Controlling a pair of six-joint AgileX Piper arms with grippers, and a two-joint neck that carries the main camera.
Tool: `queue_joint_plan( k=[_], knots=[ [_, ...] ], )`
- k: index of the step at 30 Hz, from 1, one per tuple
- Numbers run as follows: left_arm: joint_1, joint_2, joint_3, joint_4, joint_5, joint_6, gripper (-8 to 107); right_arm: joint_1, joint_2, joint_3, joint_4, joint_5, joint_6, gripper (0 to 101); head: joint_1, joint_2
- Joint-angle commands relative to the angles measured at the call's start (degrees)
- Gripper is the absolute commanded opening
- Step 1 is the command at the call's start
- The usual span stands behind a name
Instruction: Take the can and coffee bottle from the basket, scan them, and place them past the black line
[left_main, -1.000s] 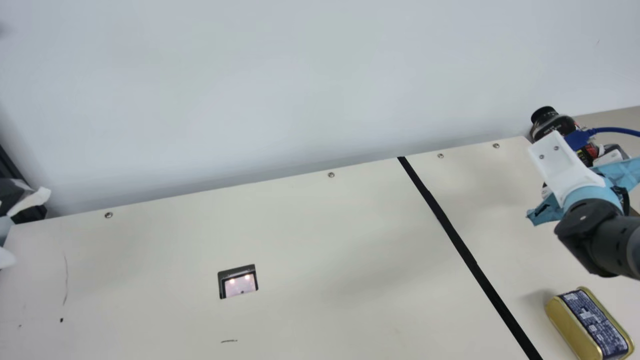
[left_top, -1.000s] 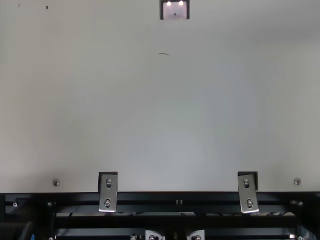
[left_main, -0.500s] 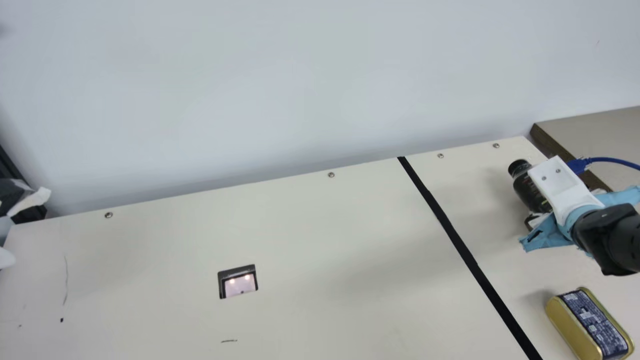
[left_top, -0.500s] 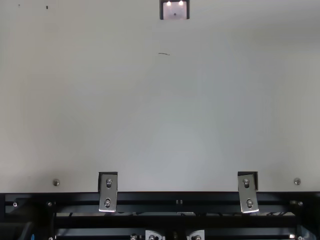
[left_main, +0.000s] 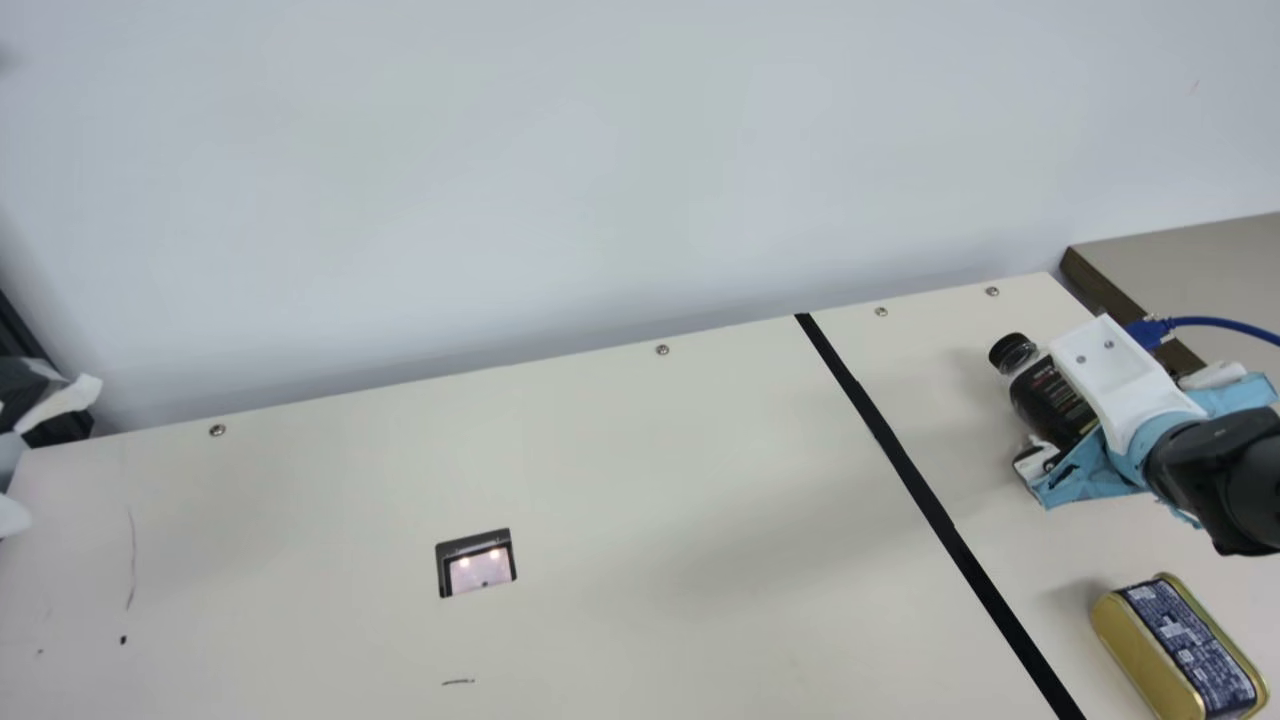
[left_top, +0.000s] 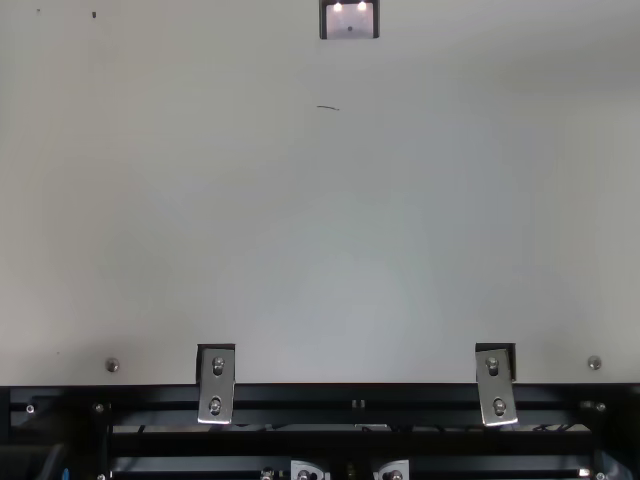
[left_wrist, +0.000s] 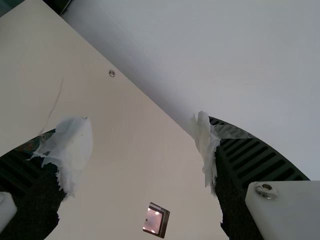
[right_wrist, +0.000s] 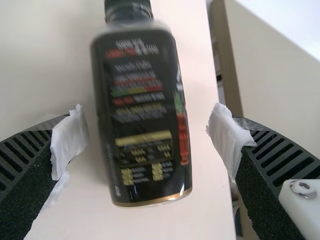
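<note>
Right of the black line (left_main: 925, 495), my right gripper (left_main: 1125, 415) is over the table with the dark coffee bottle (left_main: 1040, 392) between its fingers. The right wrist view shows this gripper (right_wrist: 148, 132) open, with a gap on each side of the coffee bottle (right_wrist: 142, 115); the bottle is tipped over, its black cap pointing away from the gripper. The gold can (left_main: 1150, 650) with a blue label rests on the same side of the line, nearer the front. At the far left is my left gripper (left_main: 35, 460); in its wrist view the gripper (left_wrist: 140, 142) is open and holds nothing.
The scanner window (left_main: 478, 565) is set into the cream table left of the line. A pale wall (left_main: 560, 180) rises along the back edge. Beyond the right edge is a brown surface (left_main: 1200, 265), with a blue cable (left_main: 1230, 322) by the right wrist.
The right gripper has come down and inward from the table's right edge with the bottle. Its fingers have since spread, and the bottle now lies farther left. Left arm and can have stayed put.
</note>
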Motion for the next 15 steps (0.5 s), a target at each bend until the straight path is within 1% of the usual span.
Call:
queue_joint_plan(
  k=[1,8,15],
  knots=[
    [0.0,0.0,0.0,0.0,0.0,0.0,90,0.3,-1.5,0.4,-1.0,-0.7,0.9,101,-1.5,-0.3],
    [0.0,0.0,0.0,0.0,0.0,0.0,90,1.2,-8.4,2.5,-3.4,-0.1,4.3,101,-1.5,-0.3],
    [0.0,0.0,0.0,0.0,0.0,0.0,90,1.9,-15.9,5.3,-3.8,3.1,8.9,101,-1.5,-0.3]
  ],
)
